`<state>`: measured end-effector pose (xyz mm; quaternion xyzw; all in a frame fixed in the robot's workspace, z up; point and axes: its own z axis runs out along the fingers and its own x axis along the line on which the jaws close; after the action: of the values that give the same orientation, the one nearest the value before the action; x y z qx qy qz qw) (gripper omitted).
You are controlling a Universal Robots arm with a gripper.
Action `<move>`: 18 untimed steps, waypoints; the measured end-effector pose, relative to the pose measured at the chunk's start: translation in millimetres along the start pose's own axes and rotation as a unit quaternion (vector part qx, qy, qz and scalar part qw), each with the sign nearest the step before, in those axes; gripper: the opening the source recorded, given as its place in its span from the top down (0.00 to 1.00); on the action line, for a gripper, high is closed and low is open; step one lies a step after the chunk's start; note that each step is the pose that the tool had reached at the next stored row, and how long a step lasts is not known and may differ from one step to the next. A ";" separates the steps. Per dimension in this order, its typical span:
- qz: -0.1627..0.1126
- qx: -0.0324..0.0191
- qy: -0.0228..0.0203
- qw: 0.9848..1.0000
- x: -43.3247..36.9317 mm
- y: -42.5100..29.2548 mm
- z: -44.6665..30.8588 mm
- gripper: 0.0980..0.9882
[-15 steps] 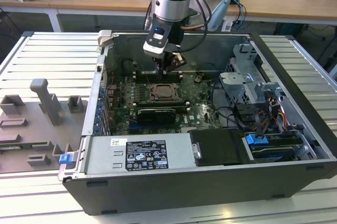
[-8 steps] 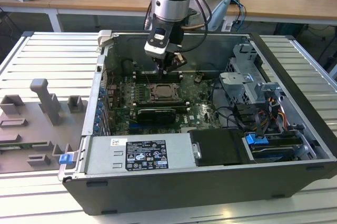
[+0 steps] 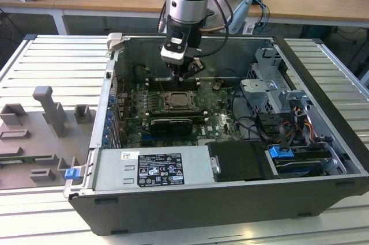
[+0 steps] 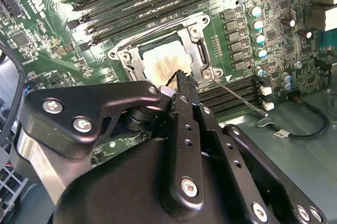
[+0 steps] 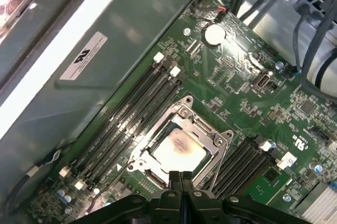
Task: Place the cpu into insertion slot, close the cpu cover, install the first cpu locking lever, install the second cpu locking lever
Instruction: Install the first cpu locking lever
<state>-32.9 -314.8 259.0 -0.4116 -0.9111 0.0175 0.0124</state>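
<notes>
Exterior view gives you the arm reaching down into the open computer case (image 3: 190,210), its gripper (image 3: 185,75) poised above the insertion slot (image 3: 173,102) near the middle of the motherboard (image 3: 216,121); in both wrist views the fingertips are pressed together with nothing between them, hanging just over the slot's near edge; in the first wrist view you see the cpu (image 5: 176,147) seated in the slot, its pale top marked by a brownish smear, and the cpu cover (image 5: 184,116) lying flat around it; memory slots (image 5: 131,113) flank the socket; in the second wrist view a thin lever rod (image 4: 239,96) runs from the socket's corner across them; you cannot tell whether it is latched
</notes>
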 end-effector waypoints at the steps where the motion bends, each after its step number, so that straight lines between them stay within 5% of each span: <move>1: -0.007 0.000 0.000 1.000 0.0 0.0 0.0 0.99; 4: -0.055 -0.001 -0.003 0.998 0.0 0.0 0.3 0.99; 11: -0.109 -0.005 -0.005 0.994 -0.4 -0.2 1.2 0.99; 13: -0.134 -0.008 -0.006 0.991 -0.5 -0.4 1.4 0.99; 16: -0.161 -0.025 0.001 0.987 -0.4 -0.4 1.6 0.99; 18: -0.179 -0.028 0.001 0.984 -0.4 -0.4 1.6 0.99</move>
<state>-33.0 -315.4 257.4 -0.2425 -0.9701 -0.0108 0.0053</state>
